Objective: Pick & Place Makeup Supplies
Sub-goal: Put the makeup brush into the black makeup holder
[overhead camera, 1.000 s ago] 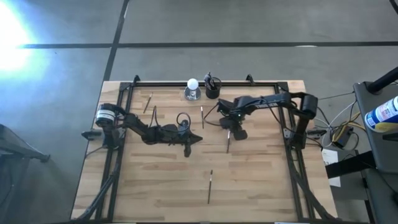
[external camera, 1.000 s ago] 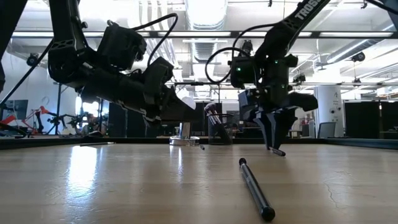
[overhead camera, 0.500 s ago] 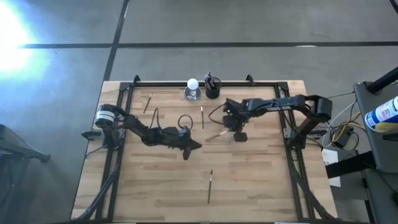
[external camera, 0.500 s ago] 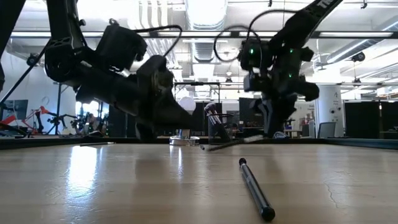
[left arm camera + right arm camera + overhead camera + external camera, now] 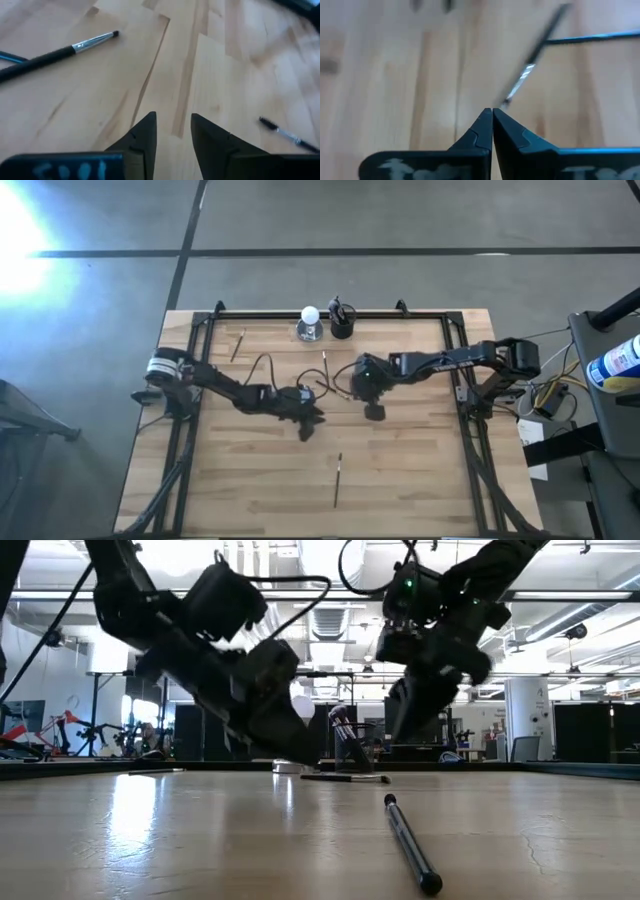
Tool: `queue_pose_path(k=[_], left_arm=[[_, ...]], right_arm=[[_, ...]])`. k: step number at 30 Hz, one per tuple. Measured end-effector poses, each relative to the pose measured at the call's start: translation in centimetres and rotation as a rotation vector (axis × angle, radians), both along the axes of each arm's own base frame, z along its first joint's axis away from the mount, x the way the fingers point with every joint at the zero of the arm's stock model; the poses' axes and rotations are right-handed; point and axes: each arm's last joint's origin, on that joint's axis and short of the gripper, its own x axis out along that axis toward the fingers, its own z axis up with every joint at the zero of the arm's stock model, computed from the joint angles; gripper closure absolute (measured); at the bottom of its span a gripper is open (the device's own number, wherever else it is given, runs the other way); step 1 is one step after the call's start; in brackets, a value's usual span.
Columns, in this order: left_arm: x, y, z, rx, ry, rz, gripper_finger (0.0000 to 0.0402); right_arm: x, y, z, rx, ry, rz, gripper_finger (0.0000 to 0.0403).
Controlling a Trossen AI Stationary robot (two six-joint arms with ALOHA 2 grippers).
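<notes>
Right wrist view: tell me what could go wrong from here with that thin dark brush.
1. The right claw is shut, and the thin dark silver-ferruled brush seems to lie loose on the wood beyond its tips. Advancing while shut would likely just shove it away.
2. The left claw, open, sits close to the right one mid-table in the high view. If both reach for that brush, they could collide.

I stand in a robotics lab or industrial workshop. My pale butcher-block wooden bench [image 5: 400, 480] sits inside a black metal frame [image 5: 190, 380] on a grey polished concrete floor [image 5: 400, 220] marked with dark lines. Level across the bench: a high open ceiling with bright strip lights and exposed silver ducting [image 5: 330, 570], white structural column [image 5: 522, 720], dark monitors [image 5: 585, 735], other rigs on stands [image 5: 95, 730]. Loose cables trail beside a grey side cart [image 5: 600, 420].
</notes>
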Motion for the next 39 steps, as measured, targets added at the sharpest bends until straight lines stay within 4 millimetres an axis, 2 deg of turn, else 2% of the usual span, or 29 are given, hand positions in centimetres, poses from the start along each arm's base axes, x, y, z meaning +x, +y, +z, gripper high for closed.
queue_pose_path(k=[4, 10, 15, 19, 24, 28, 31, 36, 39], left_arm=[[-0.6, 0.1, 1.2, 0.047, 0.027, -0.023, 0.0289], [-1.8, 0.2, 2.1, 0.076, 0.07, -0.019, 0.0289], [-2.4, 0.3, 1.9, 0.085, 0.08, -0.004, 0.0289], [-2.6, 0.4, 1.7, 0.085, 0.089, -0.003, 0.0289], [-2.5, 0.4, 1.8, 0.086, 0.084, 0.001, 0.029], [-2.6, 0.4, 1.7, 0.085, 0.088, 0.001, 0.029], [-2.6, 0.4, 1.7, 0.084, 0.094, 0.0, 0.029], [-2.7, 0.3, 1.6, 0.063, 0.106, -0.007, 0.029], [-2.7, 0.3, 1.6, 0.036, 0.138, -0.001, 0.029]], right_arm=[[-0.2, 0.0, -0.4, 0.066, 0.006, -0.11, 0.0381], [-0.6, 0.4, -1.8, 0.151, -0.062, -0.241, 0.032], [-0.8, 0.9, -2.5, 0.069, -0.121, -0.319, 0.0274], [-0.5, 1.2, -3.3, 0.061, -0.164, -0.316, 0.0264], [-0.1, 1.3, -5.6, 0.059, -0.111, -0.319, 0.0274], [0.5, 1.2, -6.4, 0.04, -0.139, -0.338, 0.029], [0.7, 1.1, -6.7, 0.04, -0.148, -0.34, 0.0316], [0.6, 1.2, -6.7, 0.014, -0.149, -0.313, 0.0384], [0.5, 1.6, -6.3, -0.004, -0.147, -0.257, 0.0389]])
